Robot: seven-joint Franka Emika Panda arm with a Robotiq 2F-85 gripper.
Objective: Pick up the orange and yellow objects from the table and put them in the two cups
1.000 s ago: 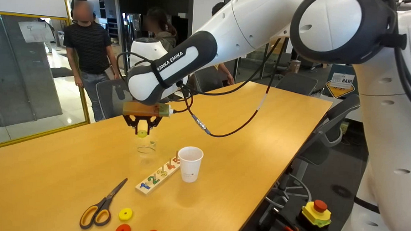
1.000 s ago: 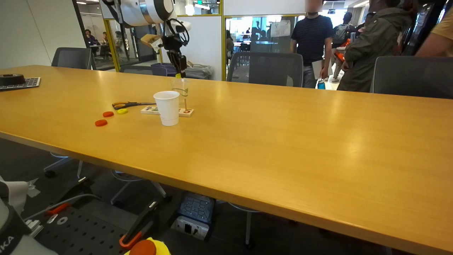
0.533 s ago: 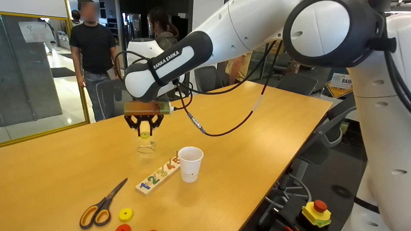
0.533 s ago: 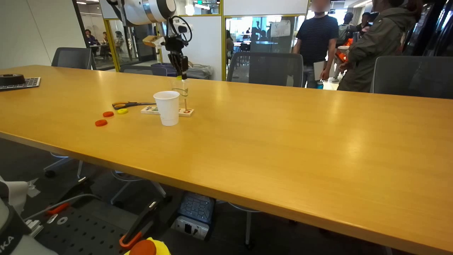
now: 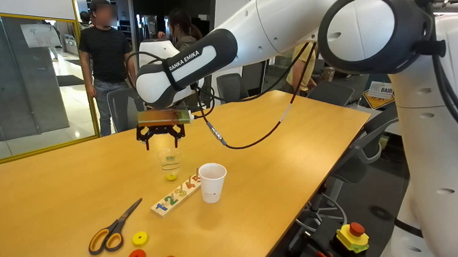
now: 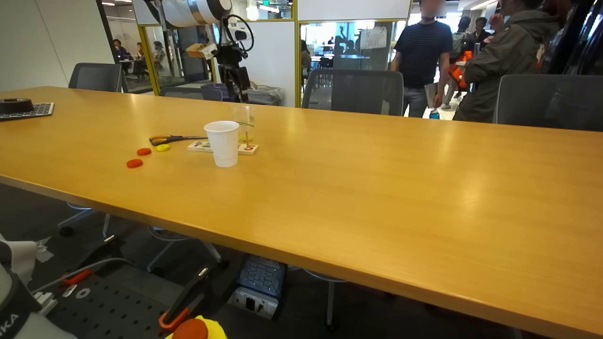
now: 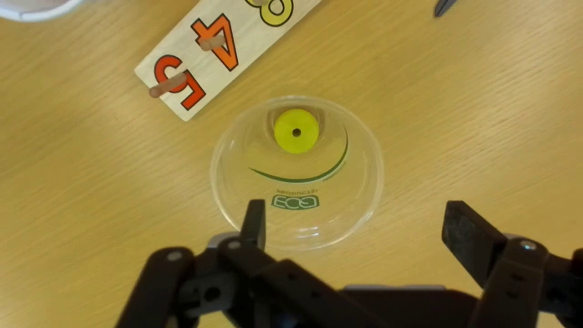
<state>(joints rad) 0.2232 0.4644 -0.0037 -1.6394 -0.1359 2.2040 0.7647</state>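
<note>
Round disc (image 7: 296,143) in clear cup (image 7: 295,202)

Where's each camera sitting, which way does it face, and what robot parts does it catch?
Exterior view: raised beside the arm, angled down over the table; most of the arm and the open gripper show.
Exterior view: off the table's near edge, facing across toward mesh chairs; arm and gripper show upper left, white robot casing lower left.
Wrist view: mounted above the gripper, looking down at the clear cup holding a yellow disc; only the gripper shows.
Both exterior views share the white paper cup and scissors.
</note>
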